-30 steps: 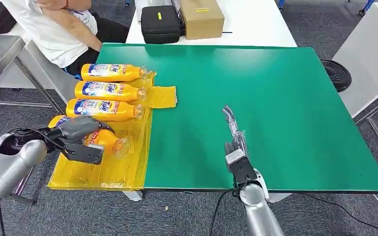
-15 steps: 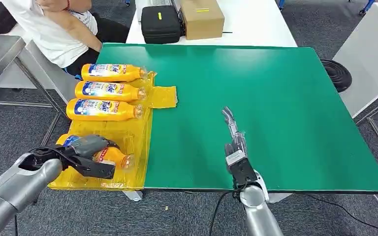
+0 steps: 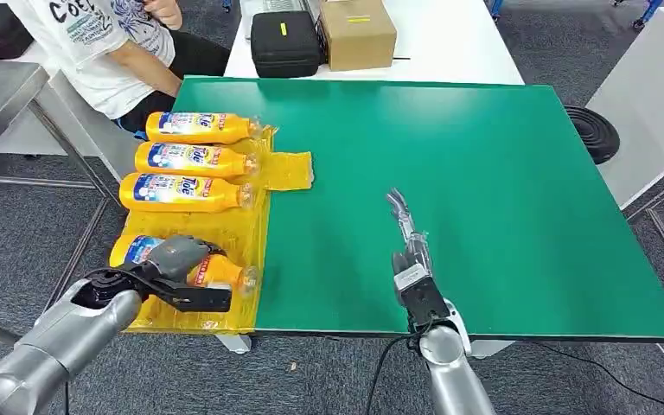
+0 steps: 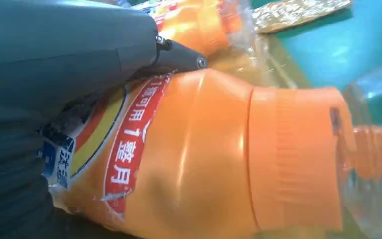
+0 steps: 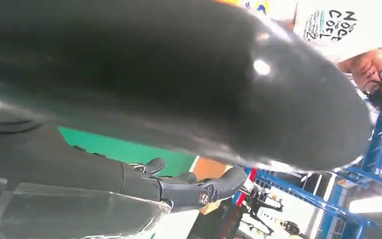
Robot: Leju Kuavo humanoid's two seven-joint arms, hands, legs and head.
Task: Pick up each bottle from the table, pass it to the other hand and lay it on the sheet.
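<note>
My left hand [image 3: 177, 270] grasps the fourth orange bottle [image 3: 192, 268] low over the near end of the yellow sheet [image 3: 225, 313], at the table's left edge, cap pointing right; three more bottles [image 3: 192, 158] lie in a row on the sheet farther off. My right hand [image 3: 408, 245] hangs unclenched and holding nothing above the green table [image 3: 484, 173], fingers stretched forward. The risk I see: the sheet's near edge overhangs the table corner, so a bottle let go this close to it could roll off to the floor, or the crinkled plastic could snag my fingers [image 4: 179, 56] as they withdraw.
</note>
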